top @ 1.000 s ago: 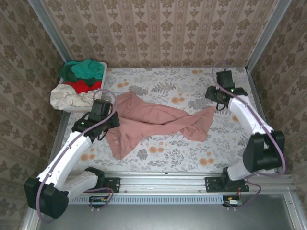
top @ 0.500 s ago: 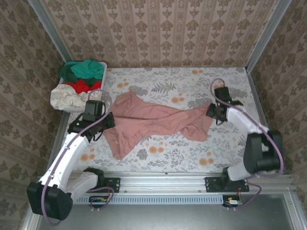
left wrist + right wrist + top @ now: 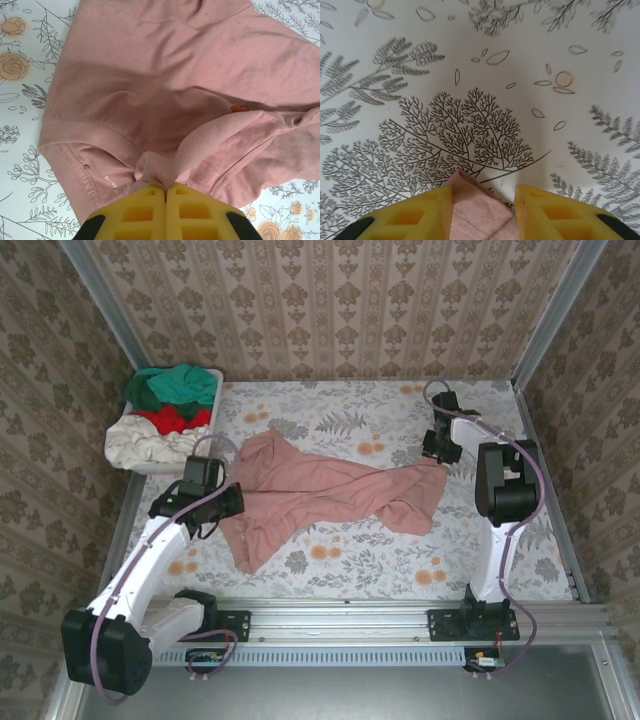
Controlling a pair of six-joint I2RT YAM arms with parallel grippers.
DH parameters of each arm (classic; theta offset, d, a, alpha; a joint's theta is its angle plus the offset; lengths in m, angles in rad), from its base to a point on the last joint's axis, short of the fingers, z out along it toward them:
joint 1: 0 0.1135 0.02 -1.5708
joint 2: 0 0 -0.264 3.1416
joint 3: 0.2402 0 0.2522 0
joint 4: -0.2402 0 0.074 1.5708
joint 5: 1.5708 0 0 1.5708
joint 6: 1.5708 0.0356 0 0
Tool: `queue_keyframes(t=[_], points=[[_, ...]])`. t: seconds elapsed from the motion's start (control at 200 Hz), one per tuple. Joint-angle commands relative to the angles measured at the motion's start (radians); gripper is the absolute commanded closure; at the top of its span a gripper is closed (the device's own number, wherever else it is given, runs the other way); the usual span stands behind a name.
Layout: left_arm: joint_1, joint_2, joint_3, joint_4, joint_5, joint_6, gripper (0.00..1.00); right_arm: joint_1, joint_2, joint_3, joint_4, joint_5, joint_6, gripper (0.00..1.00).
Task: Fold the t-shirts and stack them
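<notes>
A dusty-pink t-shirt (image 3: 330,490) lies crumpled and stretched across the floral table. My left gripper (image 3: 218,503) is at its left end, and in the left wrist view (image 3: 165,186) it is shut on a pinched fold of the pink cloth (image 3: 160,75) near the ribbed collar. My right gripper (image 3: 436,454) sits at the shirt's right end. In the right wrist view (image 3: 484,196) its yellow fingers stand apart, with a corner of the pink cloth (image 3: 476,210) between them, touching the left finger and the right one. More t-shirts, teal-green (image 3: 175,385), red (image 3: 165,418) and cream (image 3: 140,445), are heaped at the back left.
The heaped shirts sit in a white laundry basket (image 3: 216,374) at the table's back left corner. Patterned walls enclose the table on three sides. Bare floral tablecloth (image 3: 330,415) stretches behind the pink shirt and in front of it (image 3: 380,560).
My right arm has swung in toward the back, bringing its gripper over the shirt's right corner, and its fingers have narrowed. The left gripper keeps its hold and has shifted only slightly.
</notes>
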Motion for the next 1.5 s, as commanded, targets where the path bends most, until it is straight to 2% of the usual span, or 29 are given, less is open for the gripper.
queue_keyframes(t=[0.0, 0.15, 0.295, 0.35, 0.545, 0.75, 0.98, 1.08, 1.19, 1.26, 1.325, 1.405, 1.47, 1.495], points=[[0.004, 0.007, 0.000, 0.022, 0.016, 0.028, 1.00, 0.000, 0.001, 0.018, -0.046, -0.032, 0.000, 0.63], [0.005, 0.008, 0.013, 0.013, 0.006, 0.039, 1.00, 0.000, -0.004, -0.002, -0.020, -0.110, 0.011, 0.61], [0.005, 0.004, 0.024, 0.004, -0.006, 0.046, 1.00, -0.003, 0.028, 0.015, -0.019, -0.137, 0.021, 0.64], [0.005, 0.002, 0.026, 0.002, -0.005, 0.048, 1.00, -0.004, 0.038, 0.025, -0.029, -0.138, 0.023, 0.70], [0.018, 0.019, 0.074, -0.009, -0.003, 0.052, 1.00, -0.005, -0.023, 0.022, -0.047, -0.078, 0.024, 1.00], [0.034, 0.075, 0.294, -0.073, 0.021, 0.089, 1.00, -0.005, -0.274, -0.033, -0.035, -0.030, -0.010, 1.00], [0.040, 0.066, 0.334, -0.087, 0.017, 0.103, 1.00, -0.005, -0.395, -0.099, -0.028, -0.085, -0.013, 1.00], [0.046, 0.076, 0.425, -0.148, 0.019, 0.119, 1.00, 0.013, -0.524, -0.116, -0.070, -0.073, -0.013, 1.00], [0.051, 0.120, 0.584, -0.179, 0.007, 0.145, 1.00, 0.034, -0.726, -0.137, -0.082, -0.039, -0.002, 1.00], [0.053, 0.196, 0.718, -0.185, -0.013, 0.165, 1.00, 0.049, -0.786, -0.115, -0.079, -0.005, 0.002, 1.00], [0.056, 0.311, 0.872, -0.176, -0.012, 0.191, 1.00, 0.052, -0.768, -0.080, -0.056, 0.001, 0.002, 1.00], [0.060, 0.498, 1.149, -0.203, 0.025, 0.234, 1.00, 0.065, -0.696, -0.016, 0.010, -0.022, 0.005, 1.00], [0.072, 0.684, 1.436, -0.252, 0.049, 0.253, 1.00, 0.085, -0.634, -0.006, 0.168, -0.180, 0.035, 1.00], [0.076, 0.764, 1.573, -0.283, 0.067, 0.263, 1.00, 0.103, -0.610, 0.011, 0.199, -0.201, 0.040, 1.00]])
